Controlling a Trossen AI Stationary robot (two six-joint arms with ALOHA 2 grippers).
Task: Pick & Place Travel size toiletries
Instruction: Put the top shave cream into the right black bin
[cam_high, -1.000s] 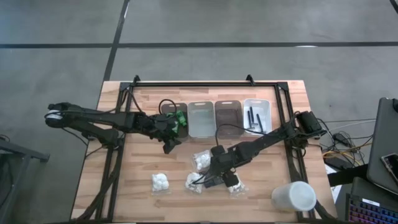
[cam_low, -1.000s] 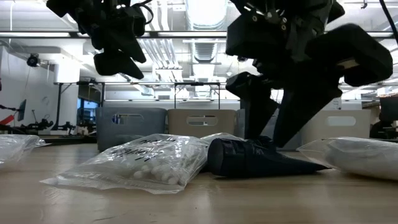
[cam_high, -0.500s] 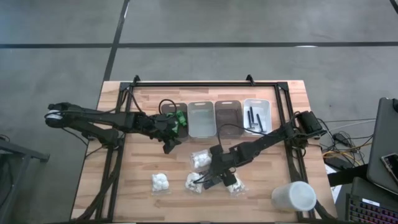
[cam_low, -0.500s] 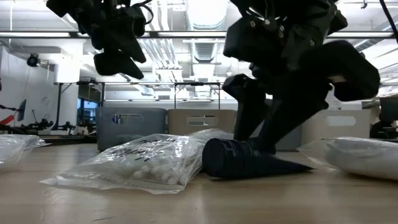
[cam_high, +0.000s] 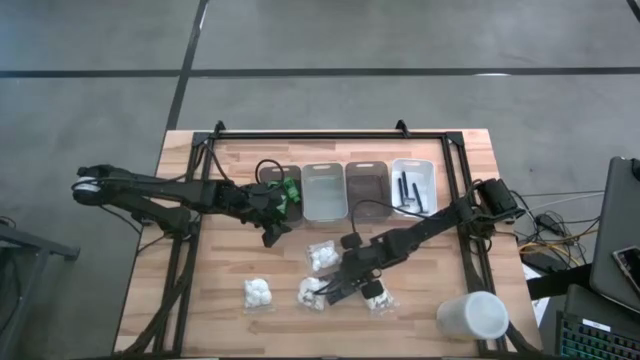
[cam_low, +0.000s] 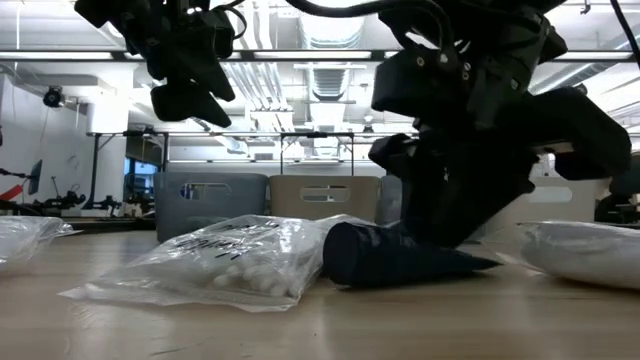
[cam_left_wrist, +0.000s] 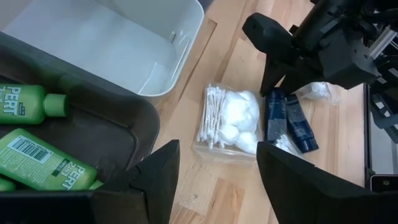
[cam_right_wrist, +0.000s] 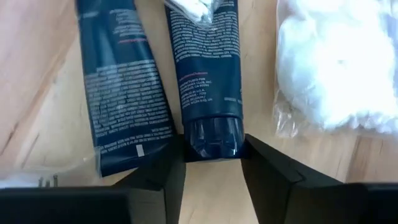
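Two dark blue tubes (cam_right_wrist: 121, 93) (cam_right_wrist: 208, 68) lie flat side by side on the table, among clear packets of white puffs (cam_high: 322, 256) (cam_high: 258, 294). My right gripper (cam_right_wrist: 212, 155) is down on the table at the cap end of one tube (cam_low: 400, 262), shut on it. My left gripper (cam_left_wrist: 217, 155) is open and hangs above the table beside the dark bin holding the green bottles (cam_left_wrist: 31, 102). It touches nothing. My right gripper has the round cap (cam_right_wrist: 211, 134) of the dark blue tube pinched between its two fingers (cam_right_wrist: 158, 168). The fingers come slanting down and lie in line with the tube. The tube lies flat on the table, its flat end under a puff packet's corner (cam_right_wrist: 193, 9).
Four bins stand in a row at the far side: the green-bottle bin (cam_high: 289, 190), a clear one (cam_high: 323, 190), a brown one (cam_high: 366, 185) and a white one with dark sticks (cam_high: 412, 187). A large white cup (cam_high: 472, 315) lies near the right corner. Another puff packet (cam_right_wrist: 336, 68) lies beside the tube.
My right gripper has come down and moved a little toward the table's near left, settling around the tube's cap. The tube has slid slightly along the table.
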